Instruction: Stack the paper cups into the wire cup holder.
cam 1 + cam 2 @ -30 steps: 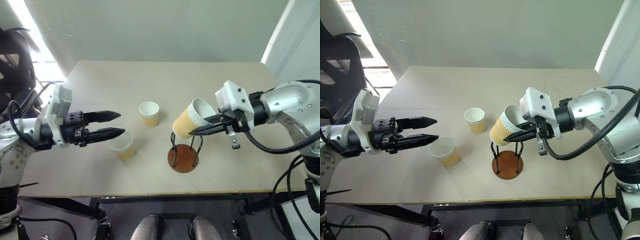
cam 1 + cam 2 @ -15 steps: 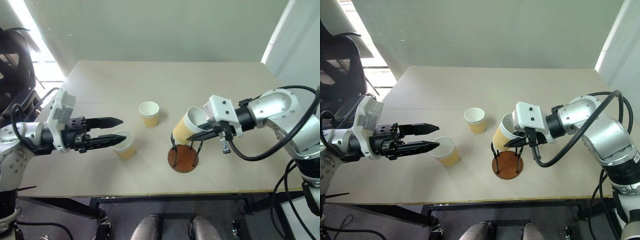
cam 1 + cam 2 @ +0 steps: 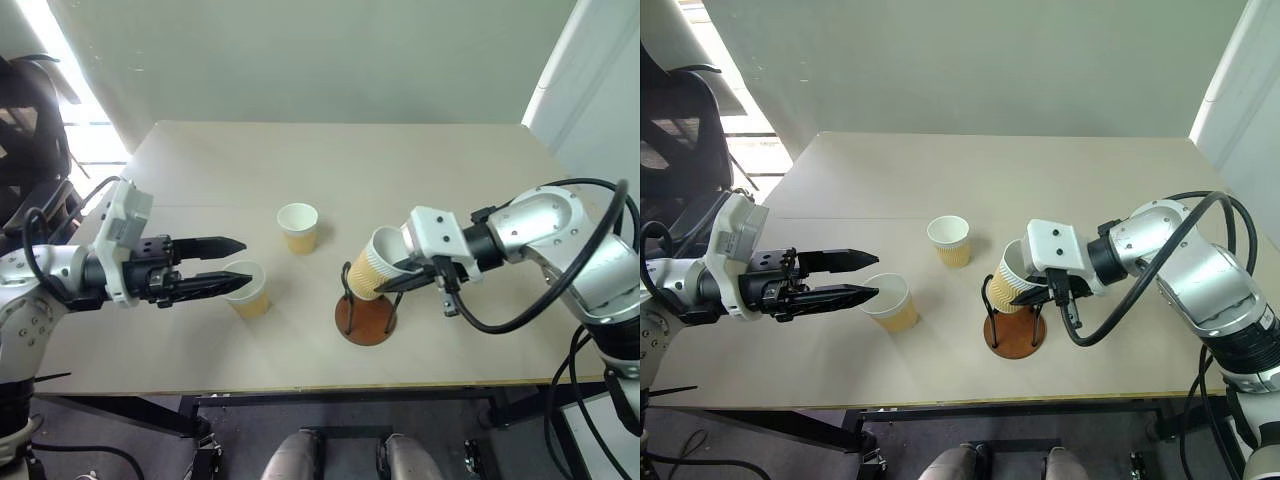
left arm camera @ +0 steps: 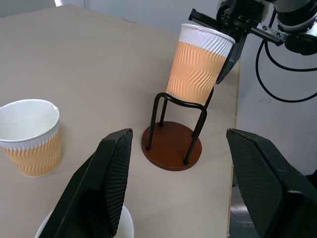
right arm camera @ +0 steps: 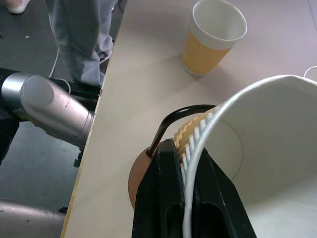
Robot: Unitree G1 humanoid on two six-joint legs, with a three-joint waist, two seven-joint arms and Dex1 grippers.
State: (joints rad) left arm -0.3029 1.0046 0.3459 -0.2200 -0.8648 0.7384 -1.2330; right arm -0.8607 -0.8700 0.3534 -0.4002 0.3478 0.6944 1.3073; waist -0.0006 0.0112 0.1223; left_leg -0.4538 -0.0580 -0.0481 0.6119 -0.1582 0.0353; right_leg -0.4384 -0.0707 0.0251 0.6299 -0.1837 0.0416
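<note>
My right gripper (image 3: 1040, 292) pinches the rim of a tan ribbed paper cup (image 3: 366, 268), tilted with its foot between the black wire loops of the reddish-brown disc holder (image 3: 365, 317). The cup looks light and easily crushed, so I judge the stiffer rolled rim the right hold. My left gripper (image 3: 232, 263) hangs spread at another tan paper cup (image 3: 246, 288); a third tan cup (image 3: 298, 227) stands apart.

We see a bright, evenly lit scene, with daylight glaring in from the window (image 3: 60, 60) at the far left and washing that corner out. Soft shadows lie on the table (image 3: 450, 170) beside each cup, and everything stays sharp.
</note>
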